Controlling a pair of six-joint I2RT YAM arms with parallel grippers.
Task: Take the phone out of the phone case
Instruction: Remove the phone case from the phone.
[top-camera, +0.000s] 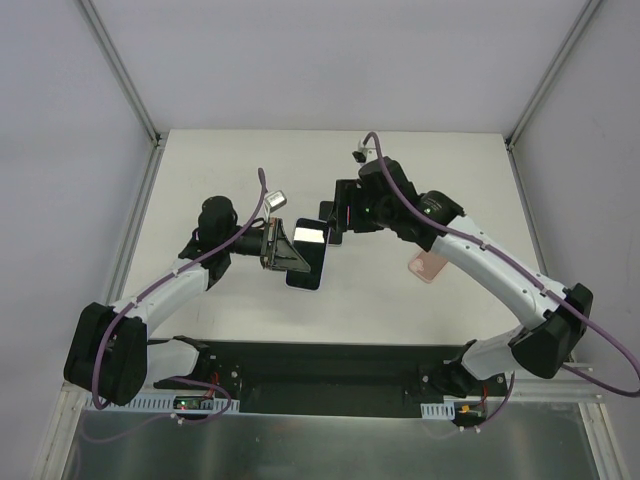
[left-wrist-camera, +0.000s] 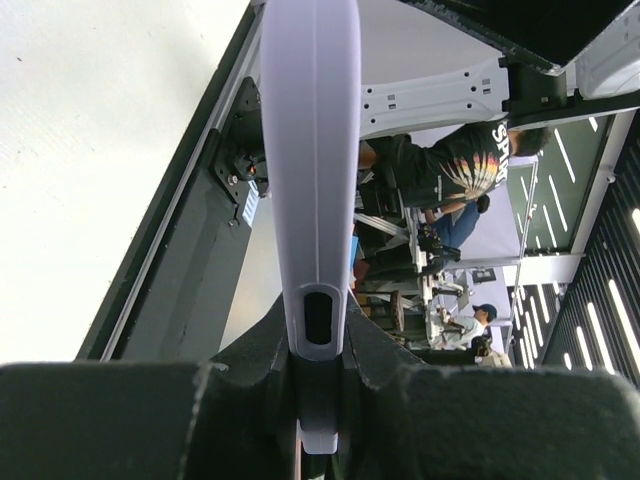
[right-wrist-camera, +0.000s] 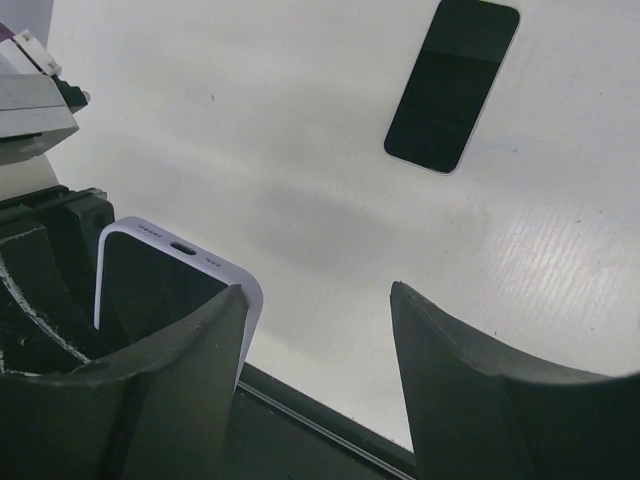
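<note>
Lavender phone case (top-camera: 318, 272) is over the middle of the table (top-camera: 230, 180), off its surface as far as the right wrist view shows. The left fingers (top-camera: 282, 250) pinch it, pressing on its two broad faces; in the left wrist view its thin edge (left-wrist-camera: 310, 150) runs straight out between them. Its dark front carries a white glare in the top view, so the phone (top-camera: 303, 262) seems to sit inside, but I cannot tell for sure. The right fingers (right-wrist-camera: 170, 400) are spread wide at the far end of the case. One of them is just beside the end with the port, and I cannot tell if it touches. A pink flat thing (top-camera: 428, 268) lies on the table, partly under the right arm. The right wrist view shows a dark flat rectangle (right-wrist-camera: 452, 85) with a pale rim lying on the table, well apart from the case.
</note>
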